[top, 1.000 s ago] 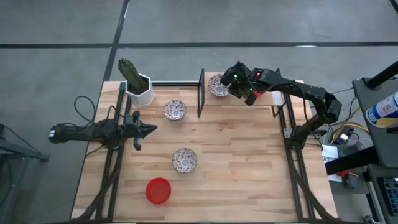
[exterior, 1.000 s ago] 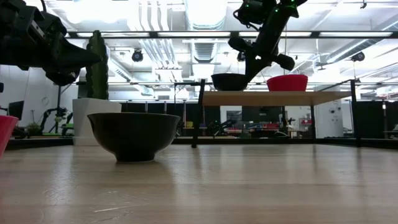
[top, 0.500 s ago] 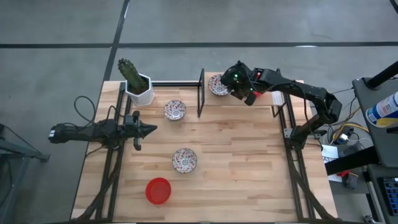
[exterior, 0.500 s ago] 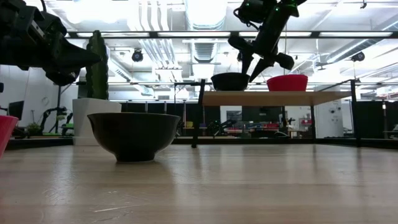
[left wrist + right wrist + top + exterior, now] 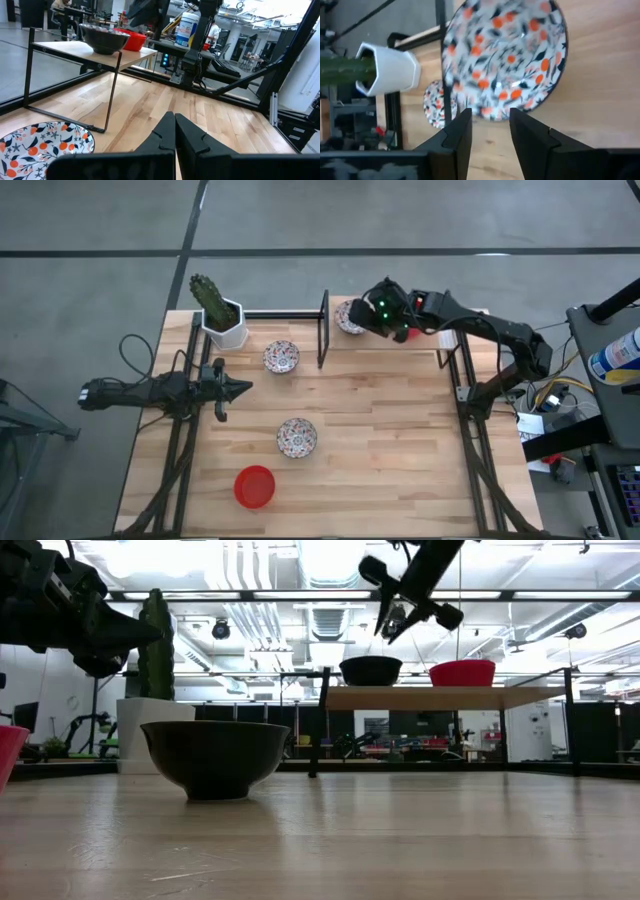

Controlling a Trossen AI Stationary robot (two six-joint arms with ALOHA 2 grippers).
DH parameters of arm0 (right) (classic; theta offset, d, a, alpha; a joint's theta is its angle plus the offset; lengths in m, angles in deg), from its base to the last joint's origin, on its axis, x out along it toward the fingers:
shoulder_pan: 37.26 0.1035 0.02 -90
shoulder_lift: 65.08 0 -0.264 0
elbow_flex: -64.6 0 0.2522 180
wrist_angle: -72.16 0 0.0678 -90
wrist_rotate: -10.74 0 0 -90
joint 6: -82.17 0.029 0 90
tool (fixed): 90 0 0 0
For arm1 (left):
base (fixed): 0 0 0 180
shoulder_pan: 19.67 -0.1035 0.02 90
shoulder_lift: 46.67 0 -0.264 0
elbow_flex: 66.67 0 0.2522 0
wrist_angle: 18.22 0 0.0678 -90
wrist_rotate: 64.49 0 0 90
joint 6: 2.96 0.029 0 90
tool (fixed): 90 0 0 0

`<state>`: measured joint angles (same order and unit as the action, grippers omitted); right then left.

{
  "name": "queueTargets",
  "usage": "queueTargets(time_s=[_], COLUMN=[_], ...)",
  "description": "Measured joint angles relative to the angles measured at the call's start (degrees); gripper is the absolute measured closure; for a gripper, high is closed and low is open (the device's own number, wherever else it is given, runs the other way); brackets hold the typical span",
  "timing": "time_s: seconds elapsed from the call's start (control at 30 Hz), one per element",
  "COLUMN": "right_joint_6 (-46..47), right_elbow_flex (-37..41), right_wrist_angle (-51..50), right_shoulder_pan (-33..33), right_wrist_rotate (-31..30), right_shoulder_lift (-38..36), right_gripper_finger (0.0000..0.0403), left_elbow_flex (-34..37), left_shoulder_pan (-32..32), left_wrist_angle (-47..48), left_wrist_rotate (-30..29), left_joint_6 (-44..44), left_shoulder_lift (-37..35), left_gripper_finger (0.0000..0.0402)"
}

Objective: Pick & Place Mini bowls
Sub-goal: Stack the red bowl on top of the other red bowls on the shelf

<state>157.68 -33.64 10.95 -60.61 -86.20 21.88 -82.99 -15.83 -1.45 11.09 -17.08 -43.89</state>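
Inventory of the table, by kind and count

Patterned mini bowls: three, one on the raised shelf [image 5: 349, 317], one near the pot [image 5: 281, 357], one mid-table [image 5: 297, 437]. Red mini bowls: two in sight, one at the table's front [image 5: 255, 486], one on the shelf [image 5: 462, 673]. Cactus pot [image 5: 222, 321]: one. Shelf [image 5: 440, 697]: one. Arms: two.

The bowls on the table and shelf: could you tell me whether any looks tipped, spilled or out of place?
Nothing stands out. The patterned bowl on the shelf sits upright beside a red bowl, the right claw is open above it, and the table bowls stand upright.
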Motion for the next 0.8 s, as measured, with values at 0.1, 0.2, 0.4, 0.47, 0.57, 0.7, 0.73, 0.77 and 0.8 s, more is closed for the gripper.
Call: queueTargets(time_s=[0.1,0.2,0.4,0.47,0.57,0.7,0.73,0.77,0.8], right_joint_6=[-0.1,-0.8,-4.2,-5.7,-7.4,-8.3,-8.7,-9.1,-9.6], right_elbow_flex=[-0.4,-0.8,-1.0,-0.9,-0.9,-0.9,-0.9,-0.9,-0.9], right_wrist_angle=[-0.1,0.8,4.9,6.3,8.5,11.7,12.6,13.8,14.5], right_shoulder_pan=[2.0,4.1,9.7,11.3,13.9,17.4,18.1,18.8,19.6], right_wrist_rotate=[-1.7,-2.1,-2.1,-2.2,-2.2,-1.8,-1.8,-1.9,-1.9], right_shoulder_lift=[0.0,0.0,0.0,0.1,0.4,1.1,1.3,1.6,1.8], right_gripper_finger=[0.0276,0.0273,0.0271,0.0271,0.0271,0.0271,0.0271,0.0271,0.0271], left_elbow_flex=[0.0,0.0,0.0,0.0,0.0,0.0,0.0,0.0,0.0], left_shoulder_pan=[0.0,0.0,0.0,0.0,0.0,0.0,0.0,0.0,0.0], left_wrist_angle=[0.0,0.0,0.0,0.0,0.0,0.0,0.0,0.0,0.0], left_wrist_rotate=[0.0,0.0,0.0,0.0,0.0,0.0,0.0,0.0,0.0], left_joint_6=[0.0,0.0,0.0,0.0,0.0,0.0,0.0,0.0,0.0], left_shoulder_lift=[0.0,0.0,0.0,0.0,0.0,0.0,0.0,0.0,0.0], left_gripper_finger=[0.0401,0.0401,0.0401,0.0401,0.0401,0.0401,0.0401,0.0401,0.0401])
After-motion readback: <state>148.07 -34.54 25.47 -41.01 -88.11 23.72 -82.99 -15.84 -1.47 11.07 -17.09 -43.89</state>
